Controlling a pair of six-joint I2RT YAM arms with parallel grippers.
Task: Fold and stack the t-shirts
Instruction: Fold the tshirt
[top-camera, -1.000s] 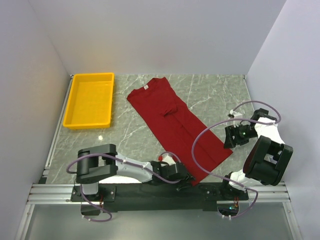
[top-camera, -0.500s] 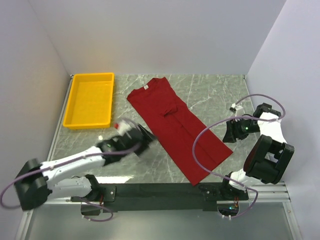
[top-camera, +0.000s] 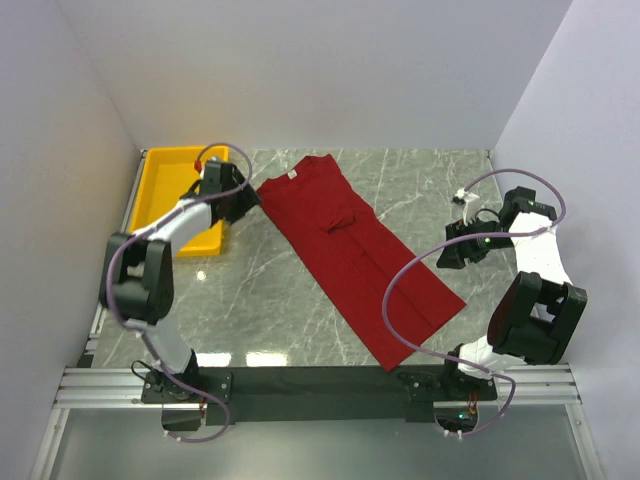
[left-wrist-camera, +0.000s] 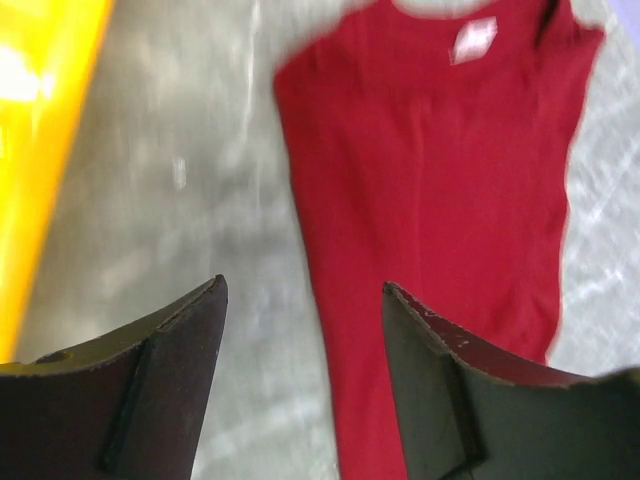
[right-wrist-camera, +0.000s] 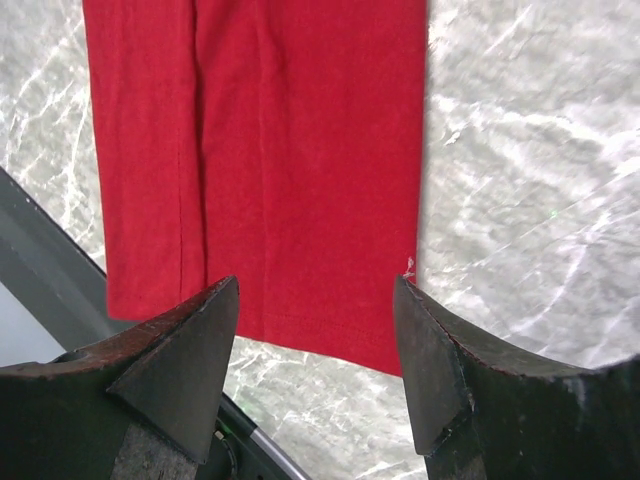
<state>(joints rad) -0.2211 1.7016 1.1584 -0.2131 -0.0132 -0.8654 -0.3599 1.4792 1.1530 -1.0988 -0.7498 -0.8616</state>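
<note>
Jaws on both grippers stand wide and empty — left gripper just beside the collar, right gripper near the hem; the t-shirt lies flat, long axis diagonal between them.

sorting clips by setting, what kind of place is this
Probably a robot test cell in a lab: left arm and right arm mounted on one rail, plain white walls boxing in a marble-look table, with a shirt and tray laid out.
</note>
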